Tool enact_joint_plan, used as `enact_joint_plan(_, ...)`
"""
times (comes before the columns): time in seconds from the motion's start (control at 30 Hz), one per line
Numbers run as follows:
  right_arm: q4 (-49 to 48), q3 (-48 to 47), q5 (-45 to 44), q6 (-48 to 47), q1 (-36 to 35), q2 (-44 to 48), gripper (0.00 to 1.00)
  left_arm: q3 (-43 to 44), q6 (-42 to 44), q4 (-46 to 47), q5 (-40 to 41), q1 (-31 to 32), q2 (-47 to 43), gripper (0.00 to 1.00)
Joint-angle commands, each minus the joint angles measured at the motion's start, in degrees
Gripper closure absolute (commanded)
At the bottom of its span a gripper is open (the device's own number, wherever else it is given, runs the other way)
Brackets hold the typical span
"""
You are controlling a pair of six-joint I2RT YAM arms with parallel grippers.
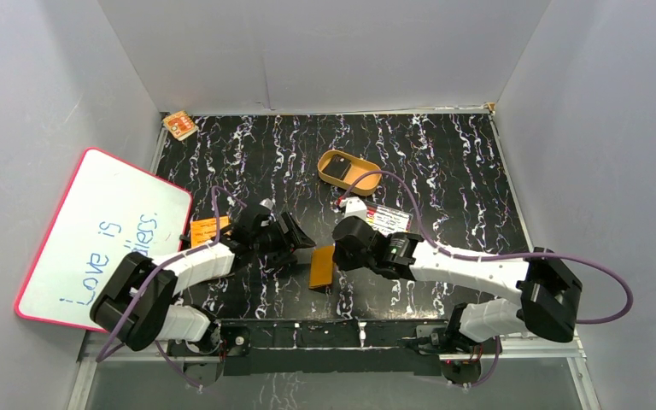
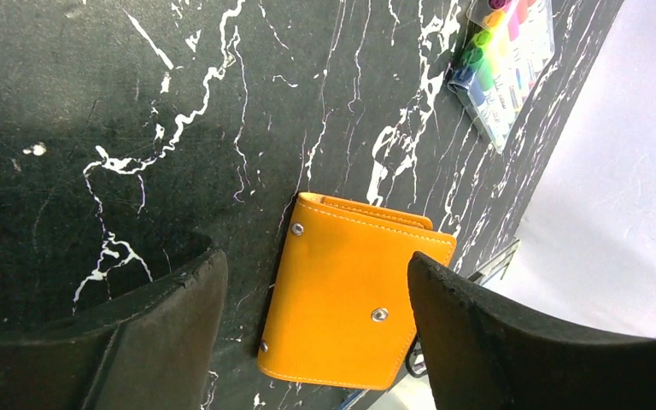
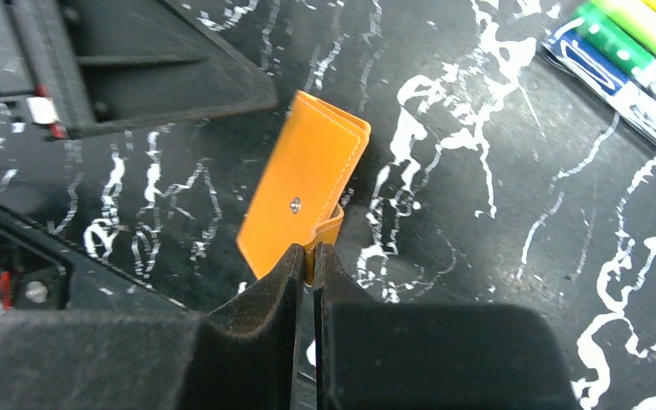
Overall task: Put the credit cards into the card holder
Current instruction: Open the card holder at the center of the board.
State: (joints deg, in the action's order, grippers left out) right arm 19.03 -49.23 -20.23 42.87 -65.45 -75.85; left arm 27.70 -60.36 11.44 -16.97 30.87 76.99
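Black marbled table (image 1: 444,154): right gripper (image 3: 306,259) pinches the card holder (image 3: 303,184) by its edge; left gripper (image 2: 316,263), jaws wide, is just beside it.

Smooth stitched leather card holder (image 2: 342,290), metal snaps (image 2: 379,314); slightly glossy marbled table (image 2: 94,102).

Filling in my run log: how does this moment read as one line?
left gripper: open, empty | right gripper: shut on card holder edge | card holder: folded | credit card: one in tan tray
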Motion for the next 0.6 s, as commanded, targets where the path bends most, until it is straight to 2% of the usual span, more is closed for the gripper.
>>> enact_joint_plan(0.0,-6.91,0.49,2.76,-1.68,0.16,2.56,1.00,0.98,2.02,-2.73,-1.75,0.23,-2.91,0.25)
enact_joint_plan(0.23,-11.97,2.11,5.43,-1.91,0.19,3.74,1.00,2.65,3.01,-2.20,-3.00,2.08,-3.44,0.24)
enact_joint_plan(0.57,-13.67,2.01,6.54,-1.98,0.16,3.73,1.00,3.22,2.63,-0.55,-3.29,3.88,-3.60,0.23)
